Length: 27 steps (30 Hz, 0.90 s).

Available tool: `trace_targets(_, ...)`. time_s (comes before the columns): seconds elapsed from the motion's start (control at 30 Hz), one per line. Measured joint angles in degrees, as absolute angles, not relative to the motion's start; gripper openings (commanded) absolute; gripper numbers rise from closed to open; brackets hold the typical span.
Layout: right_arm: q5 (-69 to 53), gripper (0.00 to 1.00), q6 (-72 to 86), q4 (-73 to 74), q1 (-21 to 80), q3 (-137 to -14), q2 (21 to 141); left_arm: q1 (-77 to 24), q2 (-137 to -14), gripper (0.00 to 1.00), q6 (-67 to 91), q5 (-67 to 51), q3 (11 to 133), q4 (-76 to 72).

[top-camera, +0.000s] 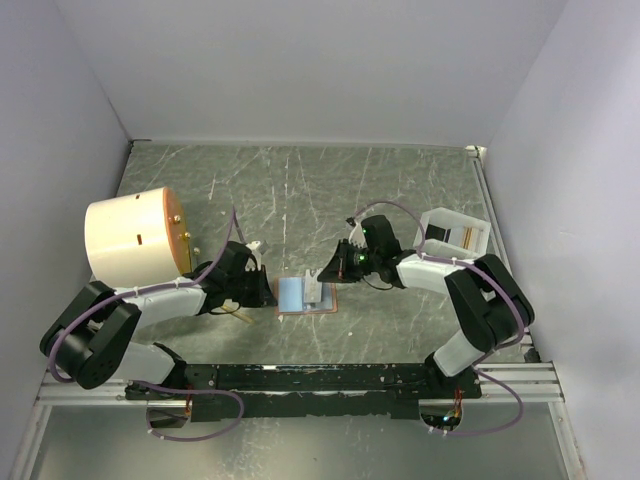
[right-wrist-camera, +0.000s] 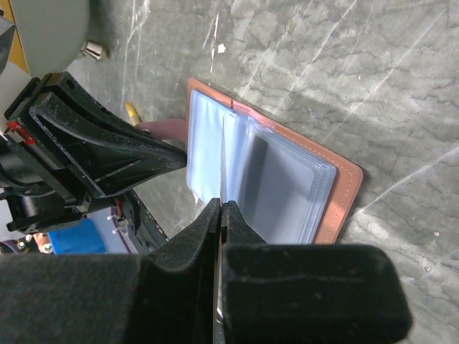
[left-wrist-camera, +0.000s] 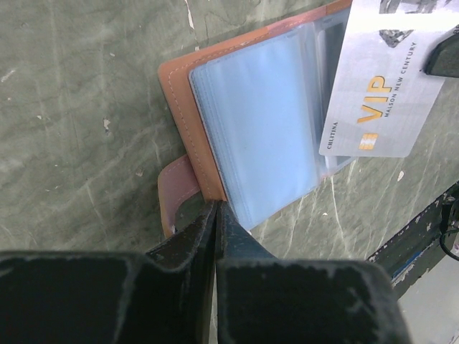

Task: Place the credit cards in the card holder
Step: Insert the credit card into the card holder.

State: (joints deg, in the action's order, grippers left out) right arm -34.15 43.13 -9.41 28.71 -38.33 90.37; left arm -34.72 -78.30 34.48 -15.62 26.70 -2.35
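Credit card (left-wrist-camera: 384, 93) in right pincer (right-wrist-camera: 221, 206) above open card holder (left-wrist-camera: 176, 97); cylinder (top-camera: 130, 240), tray (top-camera: 437, 218) aside

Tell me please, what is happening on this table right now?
The card holder lies open on the table. The left gripper pinches its left edge. The right gripper holds a whitish credit card edge-down over the clear sleeves; whether it has entered a pocket yet cannot be seen.

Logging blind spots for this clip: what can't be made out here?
Left wrist: silver plastic VIP card, top cut off by the frame edge.
Right wrist: same card edge-on in the right gripper, face unseen.
Top external: white plastic tray, tan leather card holder: contents too small.
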Motion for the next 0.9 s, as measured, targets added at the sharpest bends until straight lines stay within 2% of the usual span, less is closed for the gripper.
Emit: trace_targets(0.9, -35.7, 0.0, 43.7, -13.8, 28.8, -36.5, 94.9, -34.7, -78.2, 0.13, 34.5, -15.6, 26.4, -2.9)
